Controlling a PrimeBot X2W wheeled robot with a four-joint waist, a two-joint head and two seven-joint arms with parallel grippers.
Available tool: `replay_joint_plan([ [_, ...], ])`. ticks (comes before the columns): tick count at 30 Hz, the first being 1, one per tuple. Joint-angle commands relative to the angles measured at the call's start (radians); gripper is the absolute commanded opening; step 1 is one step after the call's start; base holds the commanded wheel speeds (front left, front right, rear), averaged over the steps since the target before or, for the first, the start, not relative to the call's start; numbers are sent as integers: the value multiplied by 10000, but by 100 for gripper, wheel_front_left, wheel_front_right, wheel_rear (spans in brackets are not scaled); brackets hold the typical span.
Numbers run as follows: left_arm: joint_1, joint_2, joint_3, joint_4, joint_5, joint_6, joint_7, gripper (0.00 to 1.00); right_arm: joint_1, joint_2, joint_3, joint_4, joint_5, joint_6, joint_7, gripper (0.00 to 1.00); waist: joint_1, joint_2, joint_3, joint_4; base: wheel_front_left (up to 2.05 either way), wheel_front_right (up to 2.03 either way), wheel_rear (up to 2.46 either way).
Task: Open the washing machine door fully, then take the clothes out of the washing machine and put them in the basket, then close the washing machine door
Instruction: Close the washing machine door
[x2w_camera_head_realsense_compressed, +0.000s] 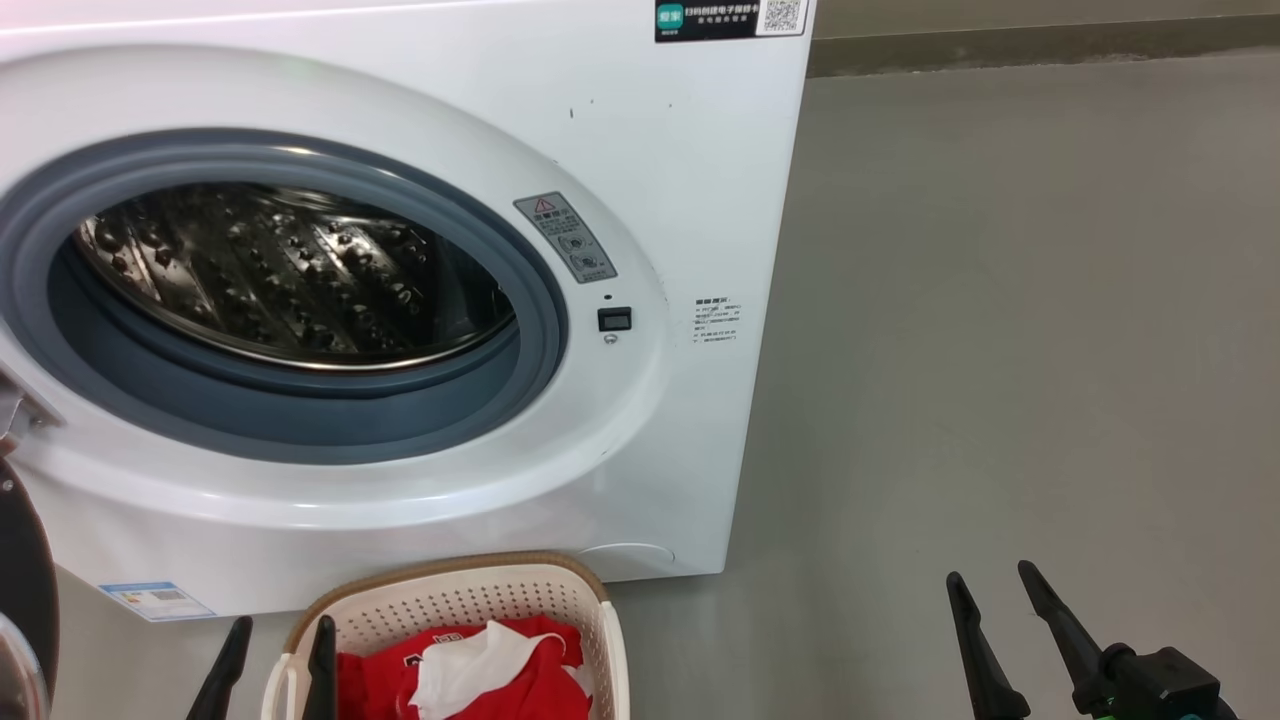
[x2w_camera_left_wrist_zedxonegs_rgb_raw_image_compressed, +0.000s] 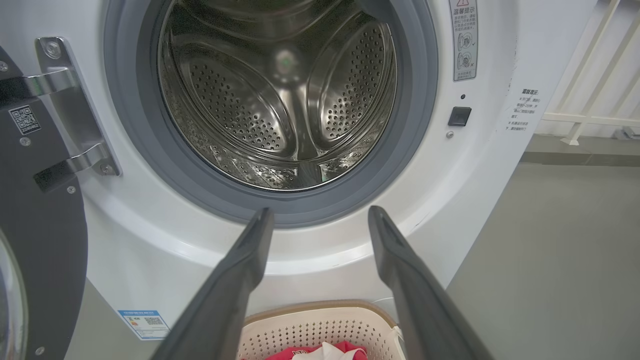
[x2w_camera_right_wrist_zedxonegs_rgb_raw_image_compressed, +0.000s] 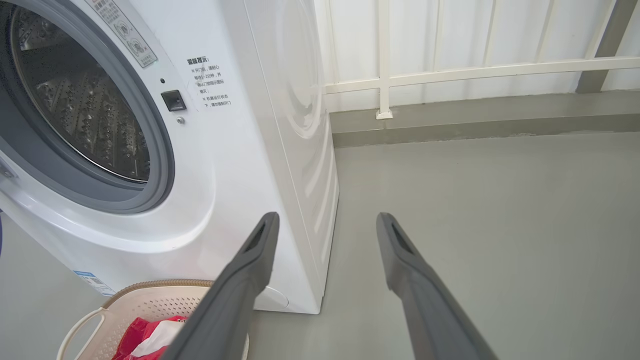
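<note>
Unloading done: red-and-white clothes (x2w_camera_head_realsense_compressed: 480, 665) in basket (x2w_camera_head_realsense_compressed: 450, 600) at six o'clock below empty drum (x2w_camera_left_wrist_zedxonegs_rgb_raw_image_compressed: 280, 100). Left to shut: door (x2w_camera_left_wrist_zedxonegs_rgb_raw_image_compressed: 40, 240), open at nine. Spread: left pincer (x2w_camera_left_wrist_zedxonegs_rgb_raw_image_compressed: 321, 212), right pincer (x2w_camera_right_wrist_zedxonegs_rgb_raw_image_compressed: 327, 216).

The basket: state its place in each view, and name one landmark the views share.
Head view: basket at the bottom edge, left of centre, before the washing machine.
Left wrist view: basket at the bottom edge, centre.
Right wrist view: basket in the bottom-left corner.
Shared landmark: black square latch hole right of the drum; the basket lies below and left of it.
</note>
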Motion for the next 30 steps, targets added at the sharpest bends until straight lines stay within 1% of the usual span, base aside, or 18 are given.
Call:
replay_joint_plan([
  [1,-103,72,343,-290,101,-52,-80,100,-148,-116,238,-251,-115,71,-65,100,0,-1,0,-8,0,0,0],
  [14,-197,40,323,-294,128,-52,-80,100,-171,-116,212,-268,-101,71,-65,100,0,-1,33,20,-11,11,0],
  [30,-353,2,312,-409,115,-52,-80,100,-352,-116,228,-276,-151,71,-65,100,0,-1,263,46,-121,121,0],
])
